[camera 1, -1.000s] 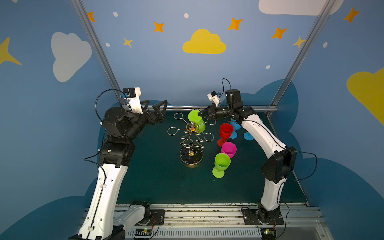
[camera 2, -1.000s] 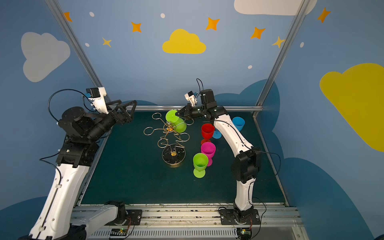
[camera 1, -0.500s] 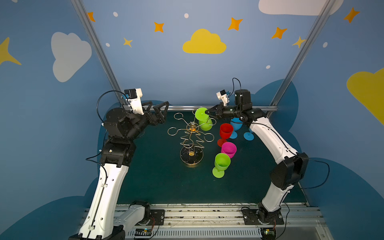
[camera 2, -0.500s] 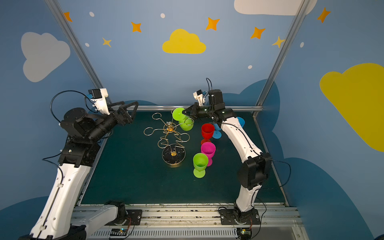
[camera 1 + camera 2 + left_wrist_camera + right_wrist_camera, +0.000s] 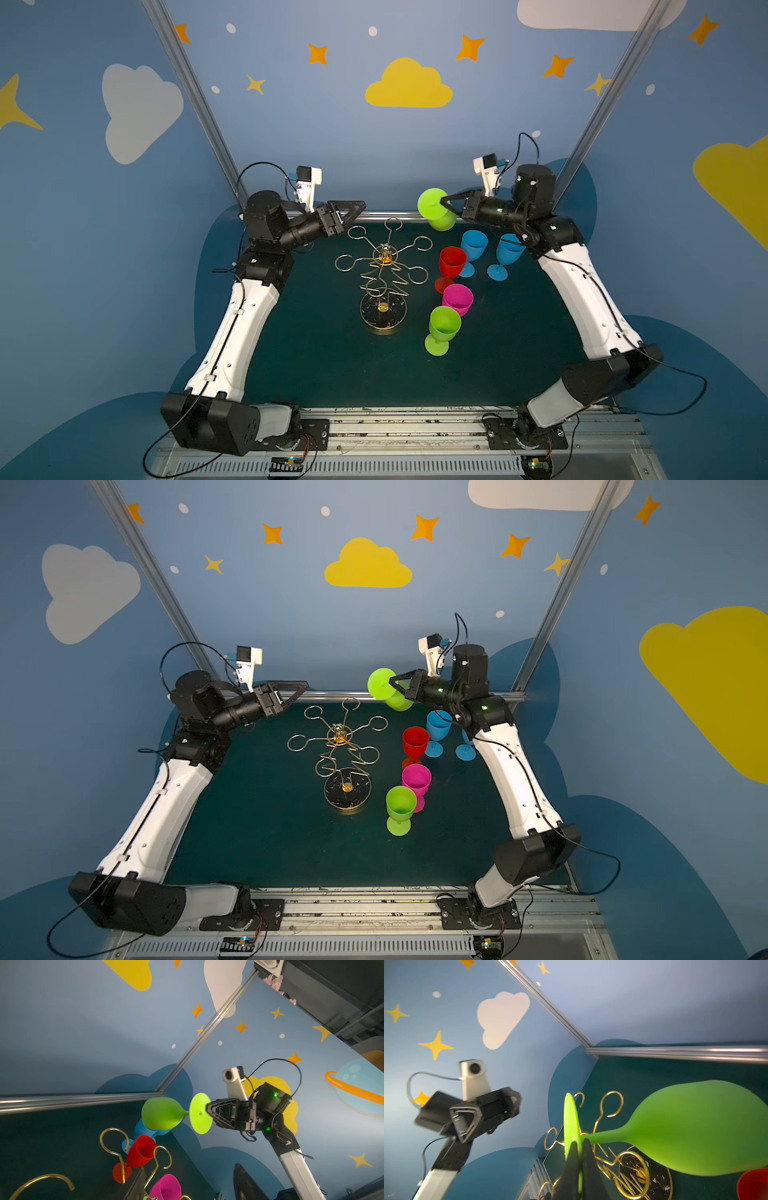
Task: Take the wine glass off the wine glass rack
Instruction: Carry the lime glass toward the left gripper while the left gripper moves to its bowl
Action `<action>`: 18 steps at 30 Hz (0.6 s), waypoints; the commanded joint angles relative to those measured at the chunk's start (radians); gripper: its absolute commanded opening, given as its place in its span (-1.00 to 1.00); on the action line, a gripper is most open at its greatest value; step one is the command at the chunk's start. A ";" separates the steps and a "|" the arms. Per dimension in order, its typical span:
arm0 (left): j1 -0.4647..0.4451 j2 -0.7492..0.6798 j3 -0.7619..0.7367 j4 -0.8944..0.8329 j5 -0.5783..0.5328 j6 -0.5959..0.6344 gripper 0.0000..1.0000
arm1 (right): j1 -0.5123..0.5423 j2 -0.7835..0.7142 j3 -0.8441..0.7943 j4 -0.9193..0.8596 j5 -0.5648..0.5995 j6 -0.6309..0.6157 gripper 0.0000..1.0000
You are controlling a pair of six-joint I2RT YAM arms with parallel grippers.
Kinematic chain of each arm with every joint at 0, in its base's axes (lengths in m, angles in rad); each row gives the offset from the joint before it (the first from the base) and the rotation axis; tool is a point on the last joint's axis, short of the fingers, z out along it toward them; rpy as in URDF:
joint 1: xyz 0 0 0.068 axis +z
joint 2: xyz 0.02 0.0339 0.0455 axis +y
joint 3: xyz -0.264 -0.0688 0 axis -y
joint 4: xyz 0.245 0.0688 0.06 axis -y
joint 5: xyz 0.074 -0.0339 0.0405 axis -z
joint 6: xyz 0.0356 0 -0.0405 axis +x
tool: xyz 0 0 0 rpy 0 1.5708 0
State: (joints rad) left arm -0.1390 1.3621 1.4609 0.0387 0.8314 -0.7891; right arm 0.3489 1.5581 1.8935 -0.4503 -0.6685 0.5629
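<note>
Right end effector [image 5: 444, 202]: I pinch the green plastic wine glass's [image 5: 434, 208] foot.
Left end effector [image 5: 360, 205]: fairly wide, empty.
Gold wire rack [image 5: 384, 266]: below both.

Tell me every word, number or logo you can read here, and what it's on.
None: no readable text in any view.
On the blue walls: only painted clouds, stars and a ringed planet.
On the lime green plastic wine glass and the gold wire wine glass rack: no lettering visible.
On the small circuit boards at the front: too small to read.
</note>
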 commanded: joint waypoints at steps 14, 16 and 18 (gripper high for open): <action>-0.181 0.106 0.103 0.284 0.176 -0.228 0.28 | 0.164 -0.024 0.216 -0.280 0.016 -0.238 -1.00; -0.192 0.105 0.107 0.284 0.177 -0.231 0.28 | 0.181 -0.020 0.218 -0.277 0.014 -0.234 -1.00; -0.203 0.105 0.109 0.272 0.176 -0.219 0.28 | 0.197 -0.015 0.217 -0.272 0.016 -0.232 -1.00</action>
State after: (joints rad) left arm -0.3302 1.4696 1.5448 0.2649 0.9878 -0.9958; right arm 0.5301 1.5379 2.0834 -0.7185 -0.6621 0.3527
